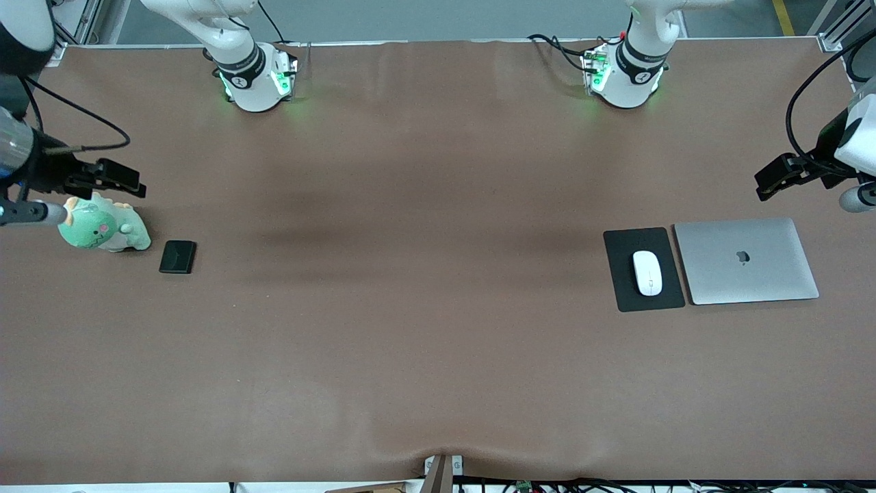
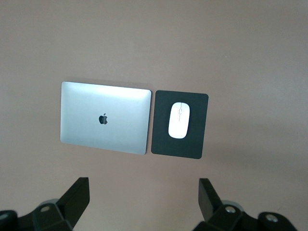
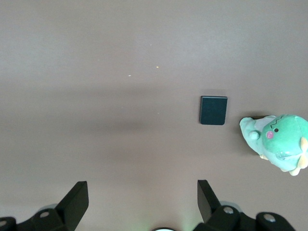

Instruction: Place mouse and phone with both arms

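Observation:
The white oval mouse (image 1: 647, 272) (image 2: 178, 120) lies on a flat black mouse pad (image 1: 624, 287) (image 2: 163, 139) toward the left arm's end of the table. The small black phone (image 1: 178, 257) (image 3: 213, 110) lies flat on the brown table toward the right arm's end. My left gripper (image 1: 780, 177) (image 2: 143, 197) hangs in the air over the table's edge beside the laptop, open and holding nothing. My right gripper (image 1: 118, 179) (image 3: 143, 197) hangs over the table's other end, well above and a little beside a plush toy, open and holding nothing as well.
A closed silver laptop (image 1: 746, 260) (image 2: 103, 118) lies right beside the mouse pad, on the side away from the table's middle. A green plush dinosaur (image 1: 102, 229) (image 3: 279, 142) sits beside the phone. The brown table surface (image 1: 410, 274) stretches between the two groups.

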Motion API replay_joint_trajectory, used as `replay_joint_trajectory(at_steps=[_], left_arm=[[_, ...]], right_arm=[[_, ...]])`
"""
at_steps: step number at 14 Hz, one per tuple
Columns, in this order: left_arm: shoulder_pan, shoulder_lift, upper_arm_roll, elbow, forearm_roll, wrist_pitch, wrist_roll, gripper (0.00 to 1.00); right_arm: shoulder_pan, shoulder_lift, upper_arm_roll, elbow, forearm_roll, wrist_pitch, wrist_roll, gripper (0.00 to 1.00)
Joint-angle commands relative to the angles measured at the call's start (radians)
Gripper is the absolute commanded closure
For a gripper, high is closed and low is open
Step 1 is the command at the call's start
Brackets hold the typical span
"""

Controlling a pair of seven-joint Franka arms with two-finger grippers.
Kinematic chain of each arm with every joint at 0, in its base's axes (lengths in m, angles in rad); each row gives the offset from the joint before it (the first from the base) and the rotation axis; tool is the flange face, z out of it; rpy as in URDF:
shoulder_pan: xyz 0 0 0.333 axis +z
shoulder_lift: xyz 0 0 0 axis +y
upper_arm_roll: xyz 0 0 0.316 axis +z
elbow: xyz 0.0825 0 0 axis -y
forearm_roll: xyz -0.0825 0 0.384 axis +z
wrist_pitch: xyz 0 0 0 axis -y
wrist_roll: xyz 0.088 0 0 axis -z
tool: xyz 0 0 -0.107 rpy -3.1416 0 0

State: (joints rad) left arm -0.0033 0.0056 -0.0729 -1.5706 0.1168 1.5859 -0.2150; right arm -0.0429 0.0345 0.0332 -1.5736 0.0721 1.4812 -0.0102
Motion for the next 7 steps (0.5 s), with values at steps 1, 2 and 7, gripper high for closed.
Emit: replay_joint_trajectory(at_steps=[1,2,7], left_arm=[[-0.003,-0.027,0.002,-0.013,-0.016,0.005,0.025,0.00],[-0.006,-0.027,0.001,-0.008,-0.016,0.003,0.022,0.00],[-0.004,-0.029,-0.008,-0.005,-0.017,-0.003,0.026,0.00]], right_arm=[[0.023,-0.045,0.005,0.010,0.015,-0.051,0.062,0.00],[0.031,-0.053,0.023,0.014,0.015,-0.058,0.096,0.00],[0.028,-0.068,0.033,0.015,0.014,-0.056,0.093,0.00]])
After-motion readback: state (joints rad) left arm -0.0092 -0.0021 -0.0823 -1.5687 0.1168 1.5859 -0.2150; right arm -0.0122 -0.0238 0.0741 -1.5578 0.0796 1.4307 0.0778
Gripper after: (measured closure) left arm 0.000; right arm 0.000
